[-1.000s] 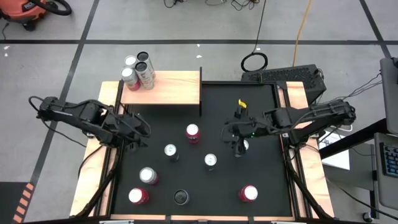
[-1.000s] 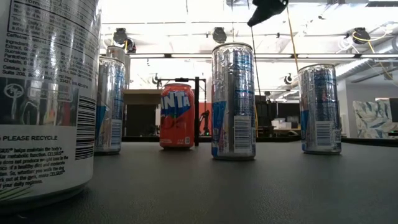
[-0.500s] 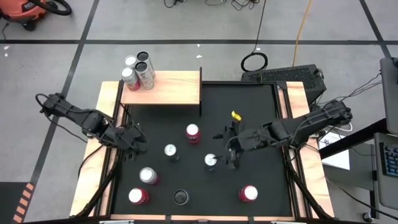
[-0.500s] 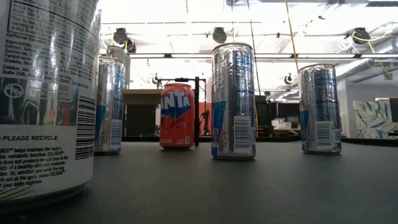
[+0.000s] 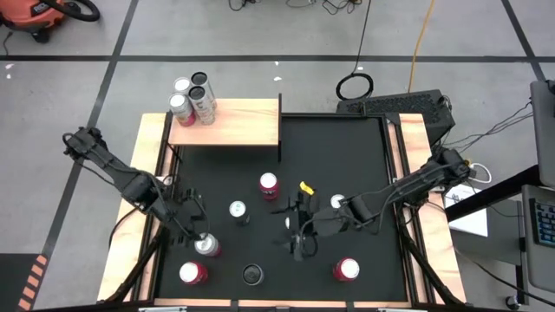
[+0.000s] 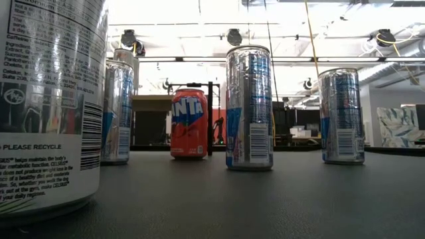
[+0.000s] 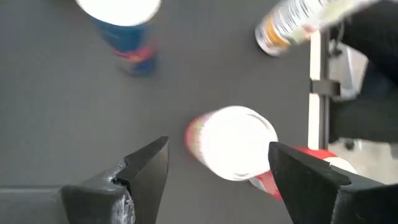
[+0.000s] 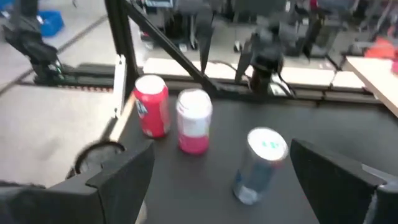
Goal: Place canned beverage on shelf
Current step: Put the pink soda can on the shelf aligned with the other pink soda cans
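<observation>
The shelf (image 5: pixel 234 123) is a pale wood board at the table's far left, with several cans standing on its far left corner (image 5: pixel 192 95). More cans stand on the black mat. My left gripper (image 5: pixel 199 232) (image 7: pixel 219 146) hangs open over a pink-sided can with a white lid (image 5: pixel 207 245) (image 7: pixel 233 151), a finger on either side and clear of it. My right gripper (image 5: pixel 298 243) (image 8: pixel 222 149) is open at mid-table, pointing toward the table's left, with nothing between its fingers. A silver-blue can (image 8: pixel 260 163) stands ahead of it.
On the mat also stand a white-topped red can (image 5: pixel 269 184), silver cans (image 5: pixel 238 211) (image 5: pixel 336 201), a red can (image 5: pixel 192 273), a black can (image 5: pixel 252 275) and a red can (image 5: pixel 347 269). The low view shows an orange can (image 6: pixel 189 123) among silver ones.
My left gripper has swung toward the table's near edge and sunk, coming over the pink-sided can. My right gripper has travelled toward the table's left and near edge, tipping closer to level, and has left the silver can it stood over uncovered. No can has moved.
</observation>
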Available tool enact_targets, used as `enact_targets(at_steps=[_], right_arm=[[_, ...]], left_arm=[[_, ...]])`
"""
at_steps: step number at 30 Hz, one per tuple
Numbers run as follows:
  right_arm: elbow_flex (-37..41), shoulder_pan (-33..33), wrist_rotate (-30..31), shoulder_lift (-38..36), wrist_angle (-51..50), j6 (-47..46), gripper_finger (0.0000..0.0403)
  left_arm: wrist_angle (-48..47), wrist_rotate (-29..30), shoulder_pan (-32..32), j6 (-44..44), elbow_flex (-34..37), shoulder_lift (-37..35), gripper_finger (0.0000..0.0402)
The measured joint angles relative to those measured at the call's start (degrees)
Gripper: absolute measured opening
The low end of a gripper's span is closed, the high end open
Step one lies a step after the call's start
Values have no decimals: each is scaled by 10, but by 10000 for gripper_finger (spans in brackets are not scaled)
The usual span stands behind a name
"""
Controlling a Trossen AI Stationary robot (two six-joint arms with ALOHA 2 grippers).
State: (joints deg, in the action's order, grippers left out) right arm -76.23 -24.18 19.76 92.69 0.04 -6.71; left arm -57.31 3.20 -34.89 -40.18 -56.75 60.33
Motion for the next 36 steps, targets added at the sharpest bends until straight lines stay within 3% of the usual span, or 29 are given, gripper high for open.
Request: enact_targets(at_steps=[13, 21, 26, 36], right_arm=[[0, -3, -1, 36, 23, -18, 352], [0, -3, -1, 36, 22, -18, 352], [0, -3, -1, 36, 21, -18, 352], [0, -3, -1, 38, 19, -15, 352]], left_arm=[[40, 0, -47, -30, -1, 85, 394], [45, 12, -75, -76, -4, 91, 398], [41, 46, -88, -91, -5, 122, 398], [38, 49, -87, -135, -5, 181, 397]])
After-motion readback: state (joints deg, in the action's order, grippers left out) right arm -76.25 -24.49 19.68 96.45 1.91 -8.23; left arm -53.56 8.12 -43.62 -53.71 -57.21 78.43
